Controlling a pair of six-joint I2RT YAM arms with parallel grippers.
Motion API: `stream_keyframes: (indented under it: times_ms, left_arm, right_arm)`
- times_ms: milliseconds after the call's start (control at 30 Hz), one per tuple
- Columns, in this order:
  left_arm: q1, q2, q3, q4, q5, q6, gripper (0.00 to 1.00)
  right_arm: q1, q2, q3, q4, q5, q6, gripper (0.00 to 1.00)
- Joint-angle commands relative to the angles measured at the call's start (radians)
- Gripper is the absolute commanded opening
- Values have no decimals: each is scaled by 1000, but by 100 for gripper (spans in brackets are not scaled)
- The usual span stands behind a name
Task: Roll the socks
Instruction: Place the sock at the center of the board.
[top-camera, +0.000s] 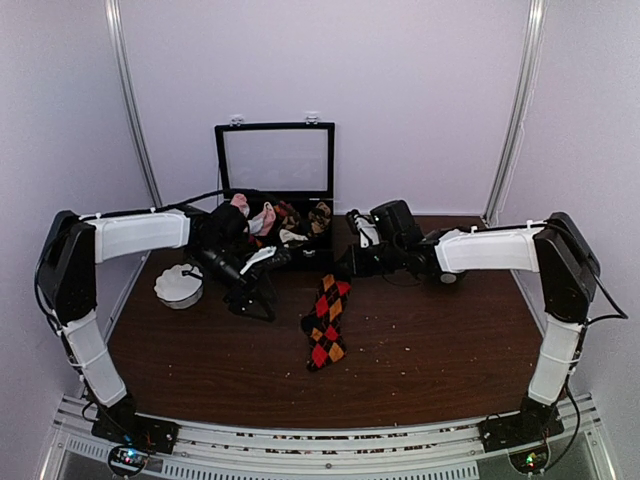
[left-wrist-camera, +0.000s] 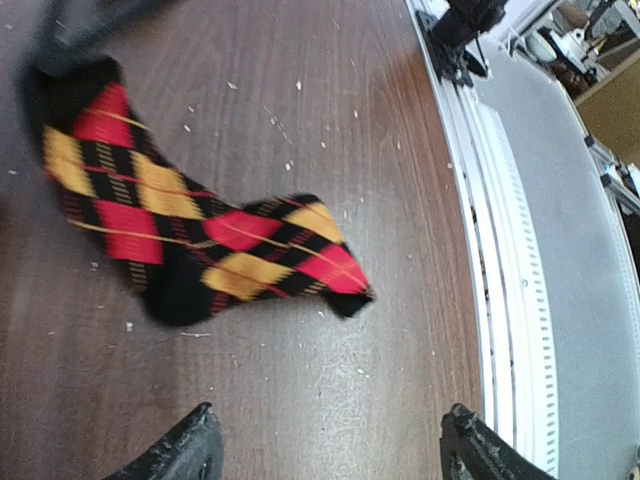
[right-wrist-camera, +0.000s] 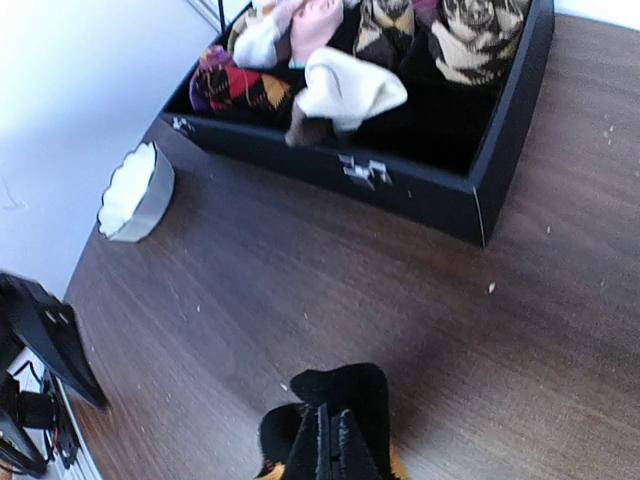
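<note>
Across the back of the dark wooden worktop (top-camera: 430, 340) stands an open black case (right-wrist-camera: 420, 195), lid up, packed with sock bundles (right-wrist-camera: 345, 90). Out in front of it, mid-worktop, one black argyle sock (top-camera: 326, 322) with red and orange diamonds hangs in the air from the right hand. The right hand (right-wrist-camera: 327, 440) is pinched closed on the sock's black far end. The left hand (left-wrist-camera: 330, 420) is just to the sock's left, fingers spread wide with nothing between them. Off to the left sits a small white bowl (top-camera: 178, 286).
</note>
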Motion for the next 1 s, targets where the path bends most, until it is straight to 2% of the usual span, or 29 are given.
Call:
stream_keyframes:
  times_ms: [0, 67, 167, 233, 300, 333, 367, 567, 733, 867, 967]
  left_arm:
    - [-65, 58, 20, -9, -54, 46, 76]
    - [-104, 60, 18, 9, -98, 60, 76]
    - [-151, 65, 43, 26, -146, 73, 76]
    - [-162, 83, 85, 26, -135, 69, 76]
    - [-164, 108, 128, 35, -114, 54, 76]
    - [-164, 125, 148, 54, -113, 32, 76]
    - [-164, 142, 165, 73, -115, 1, 75]
    - [-164, 273, 280, 168, -145, -139, 71]
    - [-164, 337, 309, 223, -190, -186, 70]
    - [-164, 393, 334, 226, -232, -186, 69]
    - [-164, 427, 356, 227, -267, -196, 68]
  right_arm:
    - [-10, 26, 38, 27, 98, 36, 0]
    - [-13, 66, 54, 14, 112, 39, 0]
    - [-13, 119, 78, 11, 112, 47, 12]
    - [-13, 137, 83, 24, 122, 52, 28]
    - [-17, 139, 81, 30, 131, 59, 53]
    - [-23, 129, 75, 32, 129, 58, 60]
    - [-29, 111, 58, 40, 131, 57, 63]
    - [-59, -111, -185, 121, 104, 53, 65]
    - [-38, -268, -472, 269, -46, 81, 66]
    - [-5, -279, -622, 470, -186, 160, 64]
    - [22, -207, -646, 591, -276, 218, 63]
